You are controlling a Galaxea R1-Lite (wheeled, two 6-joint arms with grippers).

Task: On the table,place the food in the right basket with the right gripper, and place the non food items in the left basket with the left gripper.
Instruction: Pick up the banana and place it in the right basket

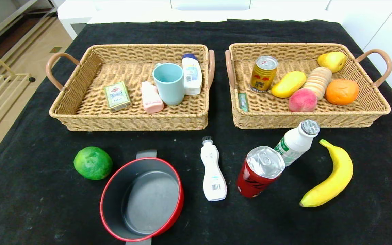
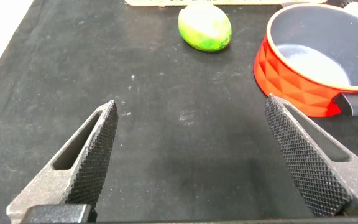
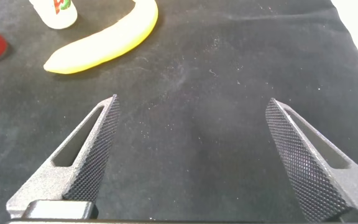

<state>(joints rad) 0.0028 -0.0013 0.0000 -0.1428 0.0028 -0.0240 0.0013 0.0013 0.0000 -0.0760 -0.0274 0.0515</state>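
On the table (image 1: 29, 190), six items lie loose in front of both baskets, apparently awaiting sorting: lime (image 1: 93, 163), banana (image 1: 332, 178), red can (image 1: 260, 171) and yogurt bottle (image 1: 296, 142) for the right basket (image 1: 376, 112); pot (image 1: 142, 198) and white bottle (image 1: 213, 172) for the left basket (image 1: 60, 112). Left end effector (image 2: 188, 158) and right end effector (image 3: 191, 155) both stand wide and empty, low over bare cloth. Neither arm shows in the head view, and the labels are unreadable.

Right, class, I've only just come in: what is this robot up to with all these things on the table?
It is sorting. Neither gripper holds anything: the left gripper hangs open near the lime and red pot, the right gripper open near the banana. Both baskets already hold items; six things wait on the black cloth.
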